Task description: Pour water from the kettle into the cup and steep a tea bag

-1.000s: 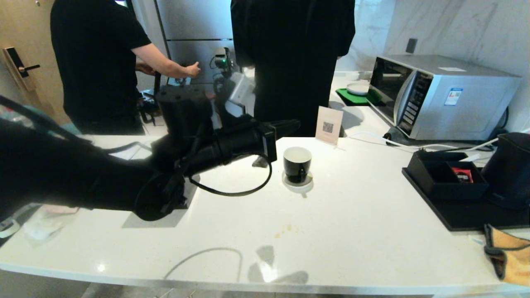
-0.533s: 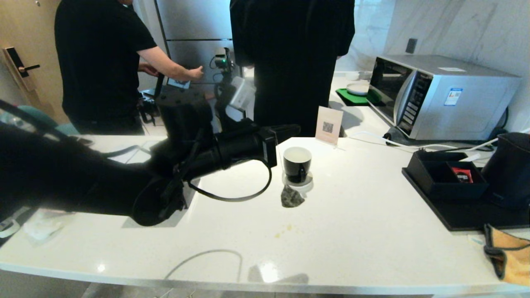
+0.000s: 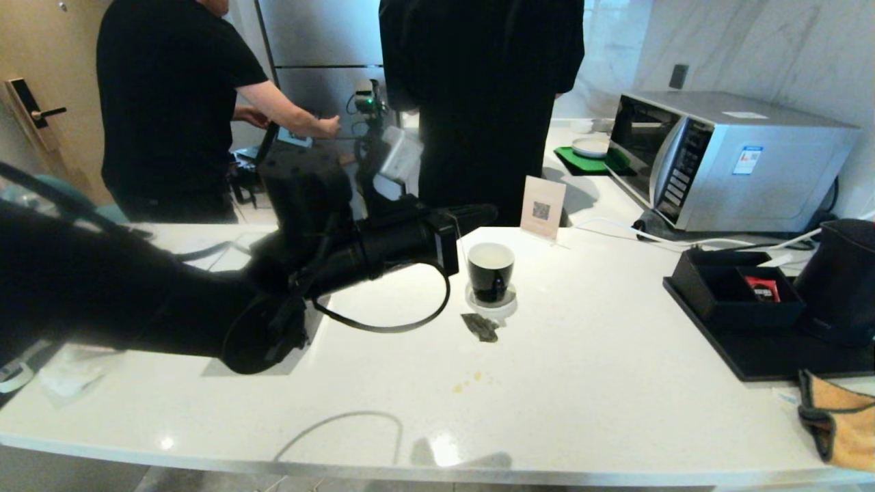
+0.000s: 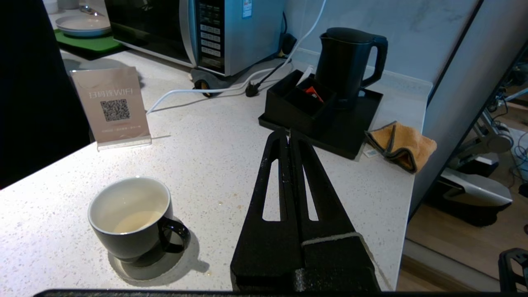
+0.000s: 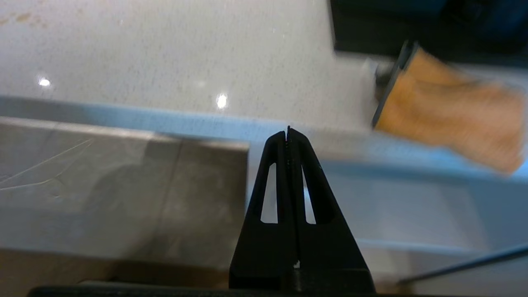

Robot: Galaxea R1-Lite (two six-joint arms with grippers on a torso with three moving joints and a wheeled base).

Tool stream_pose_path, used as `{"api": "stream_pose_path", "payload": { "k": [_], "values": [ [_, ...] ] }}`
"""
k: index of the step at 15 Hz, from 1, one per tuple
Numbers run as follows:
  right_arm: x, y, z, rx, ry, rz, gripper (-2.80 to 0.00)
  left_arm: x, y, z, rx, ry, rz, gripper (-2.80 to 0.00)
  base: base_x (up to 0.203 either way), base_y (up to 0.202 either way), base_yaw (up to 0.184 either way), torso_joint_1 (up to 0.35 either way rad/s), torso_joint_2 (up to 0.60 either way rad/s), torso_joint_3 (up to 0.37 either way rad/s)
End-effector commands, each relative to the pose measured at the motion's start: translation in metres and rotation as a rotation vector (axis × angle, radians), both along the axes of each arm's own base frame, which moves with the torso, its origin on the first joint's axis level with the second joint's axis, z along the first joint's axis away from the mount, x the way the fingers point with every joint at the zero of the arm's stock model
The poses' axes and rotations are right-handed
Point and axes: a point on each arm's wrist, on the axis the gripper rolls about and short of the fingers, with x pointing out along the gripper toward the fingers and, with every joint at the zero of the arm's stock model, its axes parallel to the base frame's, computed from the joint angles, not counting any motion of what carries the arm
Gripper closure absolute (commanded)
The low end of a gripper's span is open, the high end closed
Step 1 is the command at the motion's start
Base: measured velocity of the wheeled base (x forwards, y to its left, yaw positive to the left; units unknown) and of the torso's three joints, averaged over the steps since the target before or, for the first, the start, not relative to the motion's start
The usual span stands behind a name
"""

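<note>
A: Left gripper (image 4: 289, 134) is up over the counter (image 3: 581, 369), fingers pressed tight together. A thin string runs down from its tip in the head view.

B: And the tea bag (image 3: 481, 326) on that string?

A: Hanging in the air, outside the cup (image 4: 130, 218).

B: What's in the cup?

A: A shallow pool of pale liquid at the bottom, white walls bare above it. It stands upright on the saucer, near the gripper.

B: The kettle (image 4: 348, 62)?

A: Upright on the black tray (image 4: 350, 128), well apart from the cup, lid on. Beside it a black box (image 4: 295, 103) with compartments, and a red packet (image 4: 313, 94) in one.

B: Right gripper (image 5: 288, 134)?

A: Closed tight and empty, off the counter's front edge, near the orange cloth (image 5: 449, 111).
</note>
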Motion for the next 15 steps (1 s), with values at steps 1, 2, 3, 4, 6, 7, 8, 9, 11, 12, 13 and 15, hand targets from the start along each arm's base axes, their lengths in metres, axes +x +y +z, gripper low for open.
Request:
{"api": "stream_pose_path", "payload": {
  "k": [1,2,3,4,6,7,8,9,11,12,13,15],
  "values": [
    [-0.005,0.0,-0.003,0.023,-0.026,0.002,0.0,0.001,-0.001,-0.001,-0.002,-0.001,-0.003,0.0,0.0,0.0,0.0,0.0,0.0,0.0],
    [-0.006,0.0,-0.003,0.024,-0.035,0.003,0.0,0.002,-0.001,-0.002,-0.001,0.002,-0.002,0.0,0.0,0.0,0.0,0.0,0.0,0.0],
    [-0.008,0.0,-0.003,0.024,-0.056,0.002,0.0,0.002,0.0,-0.002,0.0,0.005,0.0,0.0,0.0,0.0,0.0,0.0,0.0,0.0],
    [-0.01,0.0,-0.003,0.024,-0.081,0.002,0.0,0.003,-0.001,-0.003,0.002,0.007,-0.002,0.0,0.0,0.0,0.0,0.0,0.0,0.0],
    [-0.015,0.0,-0.004,0.024,-0.15,0.002,0.0,0.007,-0.003,-0.004,0.002,0.006,-0.003,0.0,0.0,0.0,0.0,0.0,0.0,0.0],
    [-0.017,0.0,-0.005,0.021,-0.185,0.003,0.0,0.01,-0.005,-0.002,-0.004,-0.001,-0.003,0.0,0.0,0.0,0.0,0.0,0.0,0.0],
    [-0.017,0.0,-0.005,0.016,-0.195,0.004,0.0,0.014,-0.007,-0.001,-0.008,-0.007,-0.003,0.0,0.0,0.0,0.0,0.0,0.0,0.0],
    [-0.016,0.0,-0.005,0.018,-0.198,0.004,0.0,0.017,-0.009,0.0,-0.012,-0.012,-0.003,0.0,0.0,0.0,0.0,0.0,0.0,0.0],
    [-0.016,0.0,-0.005,0.016,-0.199,0.002,0.0,0.026,-0.014,-0.001,-0.018,-0.022,-0.004,0.0,0.0,0.0,0.0,0.0,0.0,0.0],
    [-0.016,0.0,-0.005,0.014,-0.198,0.004,0.0,0.03,-0.016,-0.001,-0.021,-0.025,-0.004,0.0,0.0,0.0,0.0,0.0,0.0,0.0],
    [-0.017,0.0,-0.005,0.012,-0.199,0.004,0.0,0.035,-0.018,-0.002,-0.023,-0.029,-0.003,0.0,0.0,0.0,0.0,0.0,0.0,0.0],
    [-0.016,0.0,-0.005,0.008,-0.199,0.003,0.0,0.043,-0.023,-0.002,-0.029,-0.038,0.0,0.0,0.0,0.0,0.0,0.0,0.0,0.0]
  ]
}}
